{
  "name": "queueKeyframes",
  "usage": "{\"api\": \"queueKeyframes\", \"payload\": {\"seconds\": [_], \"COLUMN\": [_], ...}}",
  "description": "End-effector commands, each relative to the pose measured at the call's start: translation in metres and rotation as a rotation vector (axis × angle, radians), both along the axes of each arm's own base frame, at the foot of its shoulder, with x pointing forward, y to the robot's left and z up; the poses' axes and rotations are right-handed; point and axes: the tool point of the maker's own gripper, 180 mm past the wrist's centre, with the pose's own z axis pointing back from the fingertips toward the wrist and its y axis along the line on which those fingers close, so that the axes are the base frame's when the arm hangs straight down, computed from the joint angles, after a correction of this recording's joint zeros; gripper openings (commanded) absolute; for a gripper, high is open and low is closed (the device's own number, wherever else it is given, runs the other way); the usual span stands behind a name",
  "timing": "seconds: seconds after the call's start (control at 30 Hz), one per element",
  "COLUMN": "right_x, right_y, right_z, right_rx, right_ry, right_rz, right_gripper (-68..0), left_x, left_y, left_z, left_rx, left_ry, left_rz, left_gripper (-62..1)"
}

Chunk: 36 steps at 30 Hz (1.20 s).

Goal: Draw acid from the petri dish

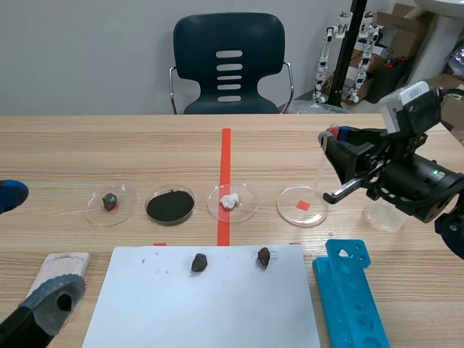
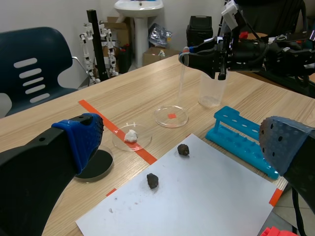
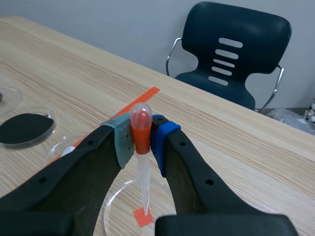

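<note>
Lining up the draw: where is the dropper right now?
Right wrist view: the dropper is clamped upright in the right gripper, tip hanging over the clear petri dish at the right end of the dish row.

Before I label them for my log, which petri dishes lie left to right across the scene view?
dish with a dark stone → dish of black powder → dish with a white lump → clear dish

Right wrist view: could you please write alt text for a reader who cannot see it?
The right gripper is shut on a red-bulbed pipette, its tip pointing down over a clear petri dish on the wooden table. A dark chair stands behind.
</note>
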Motion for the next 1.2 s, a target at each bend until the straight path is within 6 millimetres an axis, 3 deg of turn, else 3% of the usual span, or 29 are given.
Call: {"api": "queueKeyframes", "payload": {"seconds": [0.0, 0.53, 1.17], "right_x": [0.003, 0.002, 0.002], "right_y": [-0.004, 0.004, 0.005], "right_z": [0.021, 0.052, 0.051], "right_rx": [0.004, -0.014, -0.019], "right_ry": [-0.058, -0.111, -0.105], "right_rz": [0.006, 0.020, 0.021], "right_gripper": [-58.8, -58.8, -58.8], "left_x": [0.001, 0.001, 0.001], "left_y": [0.000, 0.000, 0.000], "left_z": [0.009, 0.009, 0.009], "left_rx": [-0.021, -0.021, -0.021], "left_ry": [-0.023, -0.023, -0.023], "left_rz": [0.004, 0.004, 0.004], "left_gripper": [1.4, 1.4, 1.4]}}
